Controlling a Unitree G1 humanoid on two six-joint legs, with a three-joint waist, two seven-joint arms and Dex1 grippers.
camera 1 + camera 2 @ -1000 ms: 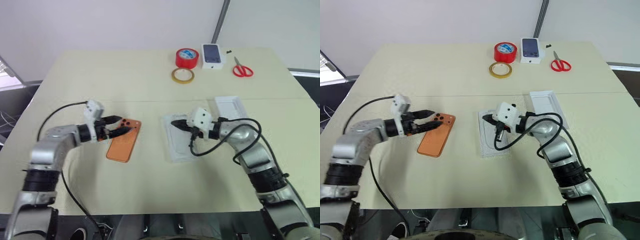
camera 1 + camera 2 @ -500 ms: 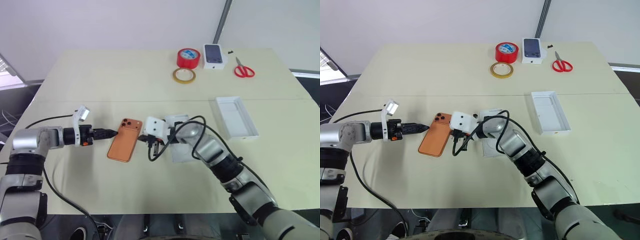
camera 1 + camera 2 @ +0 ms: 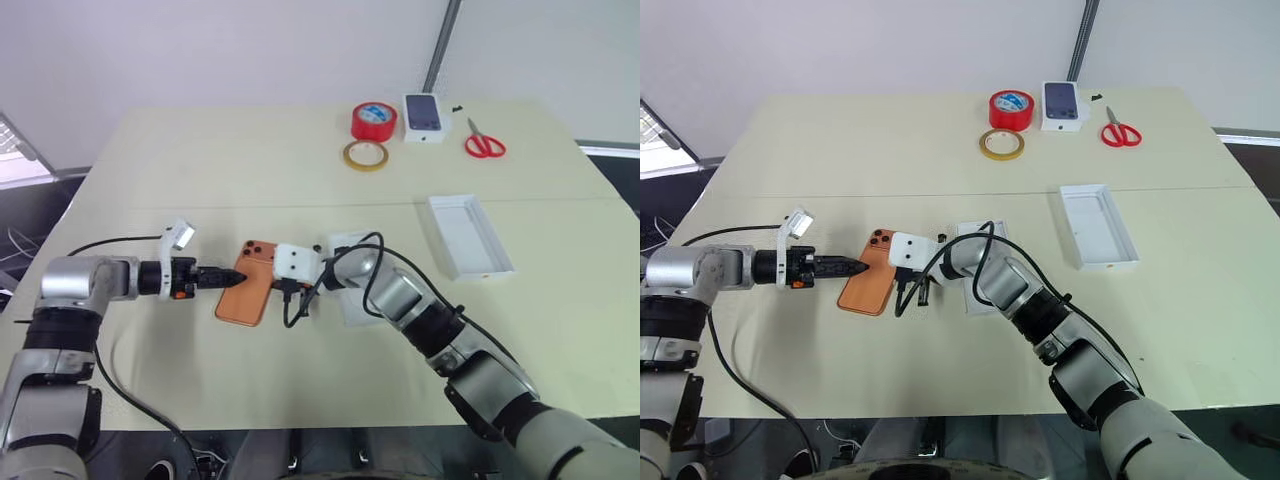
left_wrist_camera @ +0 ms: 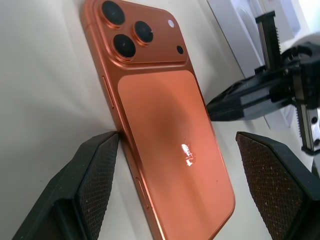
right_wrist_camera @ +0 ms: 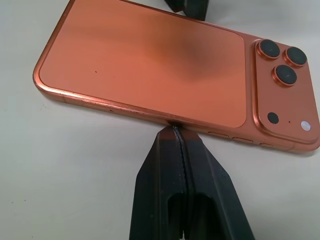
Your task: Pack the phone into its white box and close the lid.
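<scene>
The phone (image 3: 248, 283) lies flat on the table (image 3: 200, 170), back up, camera bump toward the far side. The left gripper (image 3: 228, 278) is at the phone's left long edge, jaws spread wide; in the left wrist view one finger (image 4: 87, 185) touches that edge and the other stands off to the far side of the phone, nothing gripped. The right gripper (image 5: 176, 131) is pressed closed, holding nothing, with its joined tips touching the phone's right long edge near the middle. Just right of the phone, partly behind the right arm, lies a shallow white tray (image 3: 980, 290); whether this is the box or an insert cannot be told. Further right, well apart, a white box (image 3: 469, 235) lies open side up, empty. At the far edge of the table stand a red tape roll (image 3: 373, 119), a tan tape ring (image 3: 365, 154), a small white box with a dark phone picture (image 3: 423, 116) and red scissors (image 3: 484, 141).
</scene>
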